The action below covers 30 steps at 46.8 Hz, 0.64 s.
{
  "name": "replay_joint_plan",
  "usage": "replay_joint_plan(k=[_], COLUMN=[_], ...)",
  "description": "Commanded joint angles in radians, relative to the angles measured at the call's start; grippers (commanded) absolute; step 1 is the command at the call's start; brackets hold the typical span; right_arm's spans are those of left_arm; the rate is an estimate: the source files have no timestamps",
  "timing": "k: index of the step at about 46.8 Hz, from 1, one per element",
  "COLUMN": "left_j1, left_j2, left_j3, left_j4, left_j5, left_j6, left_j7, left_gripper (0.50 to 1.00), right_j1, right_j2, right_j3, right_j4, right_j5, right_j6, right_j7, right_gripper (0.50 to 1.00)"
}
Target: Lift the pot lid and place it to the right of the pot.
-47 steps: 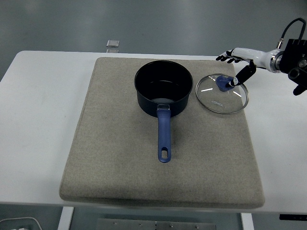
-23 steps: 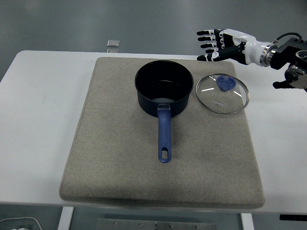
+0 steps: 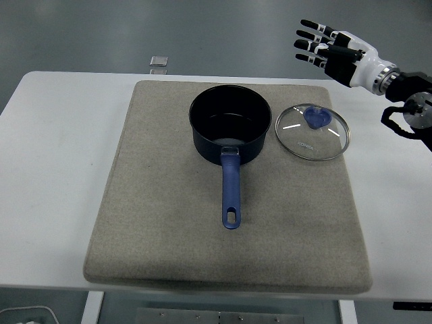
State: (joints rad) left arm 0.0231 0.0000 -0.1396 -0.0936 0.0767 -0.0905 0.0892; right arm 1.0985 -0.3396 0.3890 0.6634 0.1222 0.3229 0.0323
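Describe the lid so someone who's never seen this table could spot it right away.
On the white table lies a big grey mat, with a dark pot near its far edge. Just right of the pot, flat on the mat, sits the lid: a round clear glass disc with a metal rim and blue knob, the only see-through thing there.

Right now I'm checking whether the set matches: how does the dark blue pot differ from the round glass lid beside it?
The dark blue pot is opaque and deep, while the round glass lid is see-through and lies flat. The pot has a long blue handle pointing toward the near edge; the lid has a small blue knob at its centre. The pot looks slightly wider than the lid. Both rest on the grey mat, with blue fittings.
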Motion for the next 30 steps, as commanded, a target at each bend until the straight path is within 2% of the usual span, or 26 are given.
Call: replay_joint_plan(k=[1,11,30], left_j1=[0.000,0.000,0.000], left_j2=[0.000,0.000,0.000], left_j3=[0.000,0.000,0.000], left_j4=[0.000,0.000,0.000], left_j5=[0.000,0.000,0.000], left_j6=[0.000,0.000,0.000], left_j7=[0.000,0.001,0.000], left_gripper=[1.000,1.000,1.000], right_j1=[-0.019,-0.037,-0.055], right_j2=[0.008,0.014,0.016], right_j3=[-0.001,0.001,-0.001], right_j4=[-0.001,-0.004,0.002], right_j5=[0.057,0.065,0.050], right_j6=[-0.001,-0.005,-0.002], right_j7=[0.001,0.029,0.029], right_gripper=[0.911,0.913,0.913])
